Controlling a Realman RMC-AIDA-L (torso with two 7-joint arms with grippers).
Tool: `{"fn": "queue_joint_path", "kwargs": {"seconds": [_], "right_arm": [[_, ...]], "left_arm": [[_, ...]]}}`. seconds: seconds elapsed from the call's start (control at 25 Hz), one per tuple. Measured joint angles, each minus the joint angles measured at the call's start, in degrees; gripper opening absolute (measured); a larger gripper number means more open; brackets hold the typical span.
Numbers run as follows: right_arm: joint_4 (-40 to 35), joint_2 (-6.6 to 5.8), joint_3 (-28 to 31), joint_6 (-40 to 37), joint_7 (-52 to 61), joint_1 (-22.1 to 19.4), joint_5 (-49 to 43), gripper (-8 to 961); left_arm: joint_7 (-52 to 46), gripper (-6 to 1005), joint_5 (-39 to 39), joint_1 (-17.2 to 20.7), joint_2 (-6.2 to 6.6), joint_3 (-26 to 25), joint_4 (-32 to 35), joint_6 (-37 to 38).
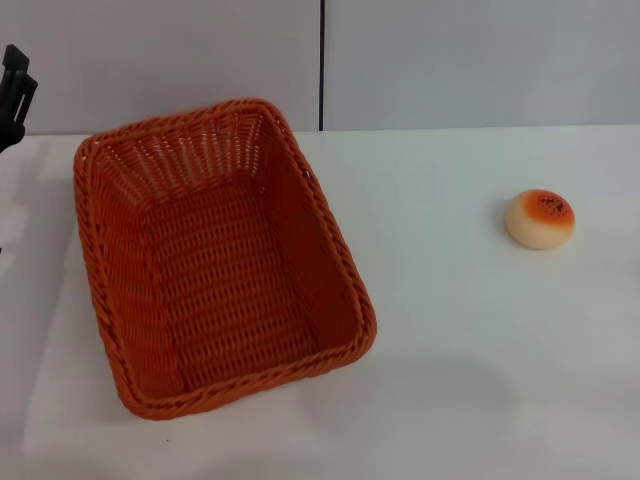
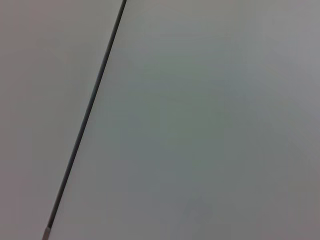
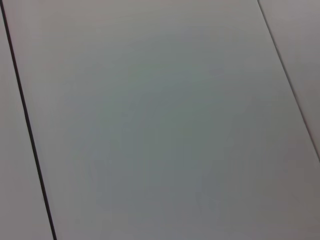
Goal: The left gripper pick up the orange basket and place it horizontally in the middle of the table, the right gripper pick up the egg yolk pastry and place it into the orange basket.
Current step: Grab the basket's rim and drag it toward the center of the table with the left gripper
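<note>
The orange basket (image 1: 215, 255) sits on the white table (image 1: 460, 340), left of centre, with its long side running away from me and nothing inside it. The egg yolk pastry (image 1: 540, 218) rests alone on the table at the right, well apart from the basket. A dark part of my left gripper (image 1: 14, 92) shows at the far left edge, above and behind the basket's back left corner and apart from it. My right gripper is out of view. Both wrist views show only grey wall panels with dark seams.
A grey panelled wall (image 1: 450, 60) with a vertical dark seam stands behind the table. Bare tabletop lies between the basket and the pastry and along the front.
</note>
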Motion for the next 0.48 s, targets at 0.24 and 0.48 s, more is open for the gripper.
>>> {"fn": "queue_joint_path", "kwargs": {"seconds": [0.24,0.48], "right_arm": [[0.1,0.01,0.1,0.1,0.1,-0.3,0.0,828],[0.1,0.01,0.1,0.1,0.1,-0.1,0.0,828]], "left_arm": [[0.0,821,0.4,-0.1,0.13,0.1,-0.1,0.1],[0.0,819,0.5,-0.2,0.23,0.5,-0.1,0.3]]}}
